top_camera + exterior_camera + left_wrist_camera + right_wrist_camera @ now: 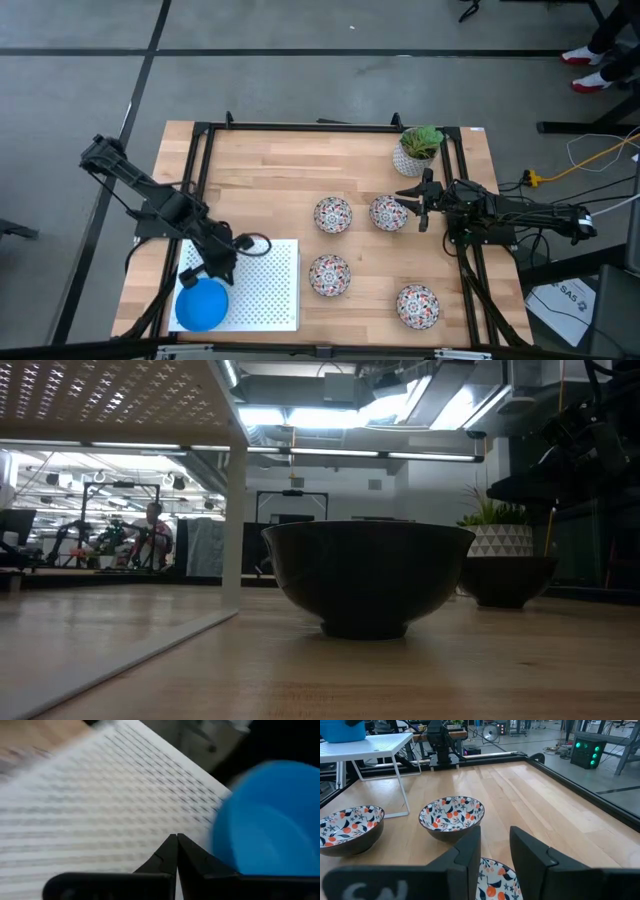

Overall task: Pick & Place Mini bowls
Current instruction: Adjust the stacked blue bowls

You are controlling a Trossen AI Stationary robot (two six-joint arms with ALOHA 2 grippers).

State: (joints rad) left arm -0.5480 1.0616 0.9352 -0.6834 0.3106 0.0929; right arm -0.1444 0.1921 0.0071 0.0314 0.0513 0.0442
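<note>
One blue mini bowl (pixel 202 306) stands upright on a raised white perforated platform (pixel 262 285) at the near left. My left gripper (pixel 205 276) hovers just beyond the bowl's far side. Its fingers (pixel 176 851) are shut with nothing between them, and the blue bowl (pixel 270 820) sits beside them. Four floral mini bowls (pixel 333 214) (pixel 388 212) (pixel 329 275) (pixel 417 306) rest upright on the wooden table. At the right, my right gripper (pixel 415 206) stays open, its fingers (pixel 495 851) above the rim of one floral bowl (pixel 495 881) and apart from it.
A white pot with a green plant (pixel 418 150) stands at the far right, close behind my right arm. A black frame (pixel 300 127) borders the table. The platform stands on thin white legs (pixel 233 530). Bare wood lies at the far left and middle.
</note>
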